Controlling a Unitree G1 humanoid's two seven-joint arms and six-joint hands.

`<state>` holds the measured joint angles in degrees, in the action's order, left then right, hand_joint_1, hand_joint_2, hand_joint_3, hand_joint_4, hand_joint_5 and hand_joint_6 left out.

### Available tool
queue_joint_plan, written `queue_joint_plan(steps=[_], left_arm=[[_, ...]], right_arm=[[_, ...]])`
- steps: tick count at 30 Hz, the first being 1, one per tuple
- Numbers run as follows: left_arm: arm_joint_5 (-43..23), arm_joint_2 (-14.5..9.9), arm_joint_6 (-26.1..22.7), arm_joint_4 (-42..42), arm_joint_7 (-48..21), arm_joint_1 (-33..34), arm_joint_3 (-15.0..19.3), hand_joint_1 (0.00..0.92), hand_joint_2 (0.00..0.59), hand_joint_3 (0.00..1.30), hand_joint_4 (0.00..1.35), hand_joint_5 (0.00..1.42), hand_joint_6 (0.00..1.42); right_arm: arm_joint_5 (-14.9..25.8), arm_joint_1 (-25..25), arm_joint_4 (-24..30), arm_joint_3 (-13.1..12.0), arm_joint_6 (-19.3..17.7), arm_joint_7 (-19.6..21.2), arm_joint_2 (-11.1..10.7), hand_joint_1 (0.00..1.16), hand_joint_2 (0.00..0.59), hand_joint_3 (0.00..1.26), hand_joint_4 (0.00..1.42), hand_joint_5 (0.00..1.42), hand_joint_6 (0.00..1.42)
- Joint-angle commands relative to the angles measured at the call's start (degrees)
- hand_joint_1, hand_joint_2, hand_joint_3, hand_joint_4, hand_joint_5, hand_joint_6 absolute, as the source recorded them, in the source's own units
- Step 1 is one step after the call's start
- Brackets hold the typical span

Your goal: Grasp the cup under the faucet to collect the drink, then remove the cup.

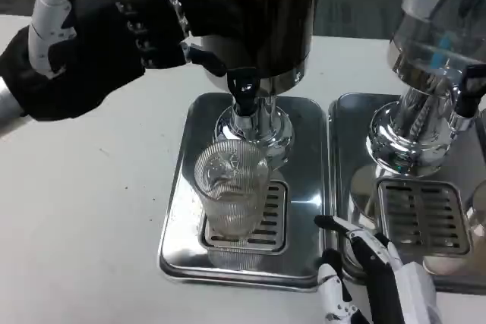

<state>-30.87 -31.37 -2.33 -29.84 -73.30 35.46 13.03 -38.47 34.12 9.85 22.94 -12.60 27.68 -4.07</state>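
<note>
The ribbed clear plastic cup (231, 191) stands on the drip grate (272, 218) of the steel tray (178, 225), directly beneath the black faucet (243, 85). My left hand (106, 43), fingers spread and holding nothing, reaches toward the dark dispenser body (262, 13). I'd press the tap gently. My right hand (372, 271) lies empty, fingers apart, beside the tray, ready to steady the cup.

1. A white table (83, 210) fills the lower left, lit brightly from above.
2. Behind its far edge lies grey floor (357, 5), dim and faintly textured.
3. Glare spots show on the steel tray's surface.
</note>
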Motion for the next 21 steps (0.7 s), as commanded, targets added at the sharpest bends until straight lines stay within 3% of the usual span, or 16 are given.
queue_joint_plan(steps=[1,15,21], left_arm=[[-1.03,-0.37,-1.06,1.88,-0.95,-0.52,0.71,0.000,0.075,0.38,0.26,0.20,0.31],[-0.18,-0.91,-0.80,1.51,-1.18,-1.46,1.91,0.000,0.075,0.38,0.26,0.20,0.31],[0.67,0.40,0.55,-0.24,-1.16,-0.79,0.95,0.000,0.075,0.38,0.25,0.20,0.31]], right_arm=[[0.71,0.02,-0.06,-0.23,-0.97,0.10,-0.14,0.21,0.509,0.32,0.23,0.16,0.03],[1.09,-0.18,0.41,-0.41,-0.65,-0.75,-0.66,0.21,0.509,0.32,0.23,0.16,0.03],[1.45,0.50,0.65,-0.66,-0.78,-0.69,-0.67,0.21,0.509,0.32,0.23,0.16,0.03]])
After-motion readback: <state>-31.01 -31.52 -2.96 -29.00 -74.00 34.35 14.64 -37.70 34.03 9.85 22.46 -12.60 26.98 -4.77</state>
